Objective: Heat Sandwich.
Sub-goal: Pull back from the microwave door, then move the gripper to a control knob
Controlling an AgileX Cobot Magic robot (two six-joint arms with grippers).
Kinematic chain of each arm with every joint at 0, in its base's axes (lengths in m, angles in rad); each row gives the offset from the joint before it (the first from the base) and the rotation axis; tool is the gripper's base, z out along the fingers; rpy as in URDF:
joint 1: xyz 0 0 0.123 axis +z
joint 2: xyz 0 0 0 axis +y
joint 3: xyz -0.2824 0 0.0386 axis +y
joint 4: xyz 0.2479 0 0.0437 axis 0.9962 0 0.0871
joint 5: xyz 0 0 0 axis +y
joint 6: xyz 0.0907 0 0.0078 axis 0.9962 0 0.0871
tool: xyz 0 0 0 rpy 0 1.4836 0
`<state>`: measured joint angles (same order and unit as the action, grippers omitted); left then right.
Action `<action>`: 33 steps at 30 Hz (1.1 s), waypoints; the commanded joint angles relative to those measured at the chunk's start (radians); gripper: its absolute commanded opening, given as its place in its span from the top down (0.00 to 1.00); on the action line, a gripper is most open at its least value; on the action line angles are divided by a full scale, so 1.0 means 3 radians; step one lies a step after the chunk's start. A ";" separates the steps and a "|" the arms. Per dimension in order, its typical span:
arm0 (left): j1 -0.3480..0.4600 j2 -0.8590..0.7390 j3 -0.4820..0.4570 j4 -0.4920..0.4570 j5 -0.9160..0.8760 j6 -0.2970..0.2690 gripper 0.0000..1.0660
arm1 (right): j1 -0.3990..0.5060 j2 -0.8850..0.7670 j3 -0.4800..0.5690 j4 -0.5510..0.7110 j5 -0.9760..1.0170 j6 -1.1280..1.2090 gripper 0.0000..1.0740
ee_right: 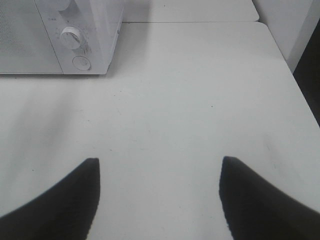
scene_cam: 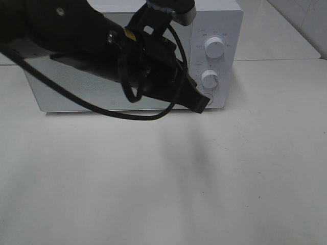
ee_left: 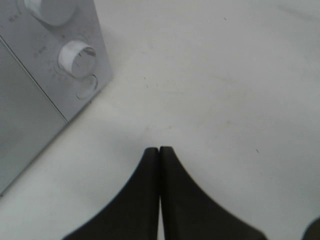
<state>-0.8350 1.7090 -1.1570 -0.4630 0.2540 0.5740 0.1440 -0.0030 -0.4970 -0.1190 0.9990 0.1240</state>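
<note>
Left gripper (scene_cam: 201, 103) is hovering beside the boxy white microwave (scene_cam: 76, 89).
Its smooth black tapered fingers (ee_left: 142, 200) are pressing together on nothing, near the round lower knob (scene_cam: 210, 79); the right gripper (ee_right: 159, 160) is spreading wide, empty, over the matte white table (ee_right: 200, 90). The sandwich is showing nowhere.

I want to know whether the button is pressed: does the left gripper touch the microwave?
Apart. The left wrist view shows bare table between the shut left gripper and the microwave.
</note>
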 commanded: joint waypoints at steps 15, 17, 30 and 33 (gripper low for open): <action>0.1123 -0.0660 -0.0023 0.0217 0.2337 -0.0460 0.53 | -0.0007 -0.0097 0.0000 0.0000 0.0000 -0.0043 0.38; 0.1320 -0.0710 -0.0023 0.0330 0.2493 -0.0583 0.42 | -0.0007 -0.0097 0.0000 0.0000 0.0000 -0.0043 0.38; 0.2680 -0.0980 0.0007 0.0713 0.3143 -0.0783 0.32 | -0.0007 -0.0097 0.0000 0.0000 0.0000 -0.0040 0.38; 0.2980 -0.1113 0.0073 0.0717 0.3220 -0.0807 0.32 | -0.0007 -0.0097 0.0000 0.0000 0.0000 -0.0040 0.38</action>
<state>0.0510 1.3840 -1.1390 -0.2410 1.2010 0.3410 0.1440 -0.0030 -0.4970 -0.1190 0.9990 0.1240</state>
